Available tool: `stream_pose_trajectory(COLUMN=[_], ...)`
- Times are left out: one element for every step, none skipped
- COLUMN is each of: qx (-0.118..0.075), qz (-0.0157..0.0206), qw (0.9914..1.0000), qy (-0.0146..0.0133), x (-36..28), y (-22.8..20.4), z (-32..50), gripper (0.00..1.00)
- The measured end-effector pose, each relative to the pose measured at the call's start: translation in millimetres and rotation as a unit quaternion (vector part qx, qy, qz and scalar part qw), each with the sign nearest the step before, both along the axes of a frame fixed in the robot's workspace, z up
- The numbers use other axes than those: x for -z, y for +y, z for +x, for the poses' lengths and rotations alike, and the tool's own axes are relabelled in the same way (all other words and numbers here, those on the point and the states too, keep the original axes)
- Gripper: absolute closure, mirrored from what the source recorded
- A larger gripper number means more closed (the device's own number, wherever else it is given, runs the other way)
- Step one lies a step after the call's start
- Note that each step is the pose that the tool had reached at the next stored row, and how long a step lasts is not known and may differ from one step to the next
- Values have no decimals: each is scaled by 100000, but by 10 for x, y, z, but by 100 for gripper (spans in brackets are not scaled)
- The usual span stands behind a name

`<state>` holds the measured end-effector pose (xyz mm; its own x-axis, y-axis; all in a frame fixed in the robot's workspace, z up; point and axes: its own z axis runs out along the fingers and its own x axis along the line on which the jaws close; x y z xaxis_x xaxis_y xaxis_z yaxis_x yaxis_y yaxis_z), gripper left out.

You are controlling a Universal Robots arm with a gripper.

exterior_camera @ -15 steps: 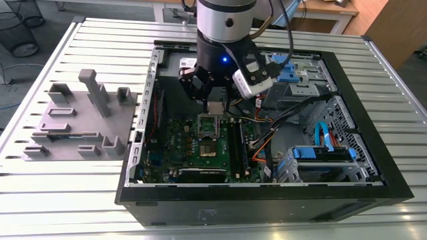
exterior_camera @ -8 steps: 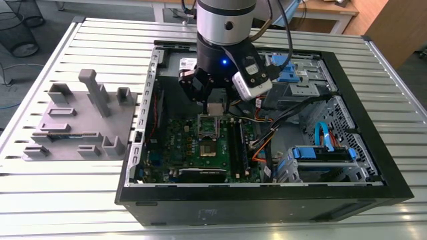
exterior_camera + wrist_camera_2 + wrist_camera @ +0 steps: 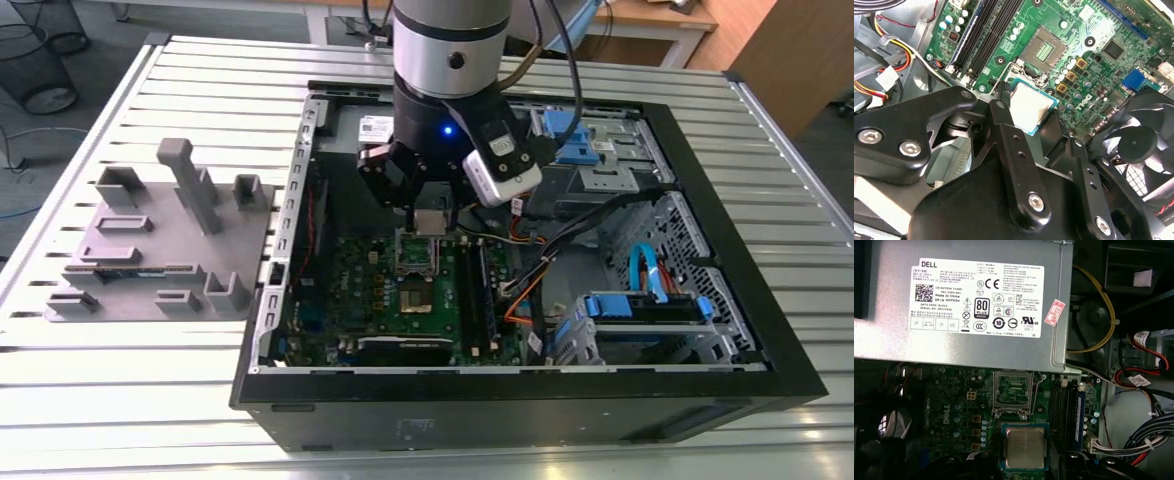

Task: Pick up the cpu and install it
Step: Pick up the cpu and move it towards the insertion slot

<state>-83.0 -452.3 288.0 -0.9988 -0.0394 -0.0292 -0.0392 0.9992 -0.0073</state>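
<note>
1. The arm reaches down into the open computer case, which stands on the slatted tabletop. The gripper hangs over the far part of the green circuit board.
2. The fingers are closed on the cpu, one at each side, with its silver top facing up. The contact faces are hidden behind the black linkage.
3. The cpu is held off the board, near the socket but not in it. The socket lies open and bare, its pin field showing. I cannot tell how high the cpu is.
4. In the second wrist view the gripper body covers one edge of the cpu. In the first wrist view the fingers beside it are dark and cut off.
5. The grey power supply box hides a far strip of the board. The black fan is partly cut off.
6. A grey parts holder sits on the tabletop, at the exterior view's left of the case. It holds a thin strip that looks like a memory module.
</note>
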Motion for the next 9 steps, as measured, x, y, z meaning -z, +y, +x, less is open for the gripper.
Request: stream_pose_trajectory(qx=[-1,-1,1,6,-3,-5,-1,0,5], qz=[9,12,15,24,22,16,12,11,10], qw=[100000,100000,100000,100000,100000,100000,100000,100000,100000], qy=[-3,-6,-6,-9,-11,-7,-6,-3,-3], x=[1,2,4,7,9,10,12,12,12], y=[0,0,0,1,1,0,0,0,0], z=[0,0,0,2,6,9,12,13,13], gripper=[53,53,53,53,53,53,53,53,53])
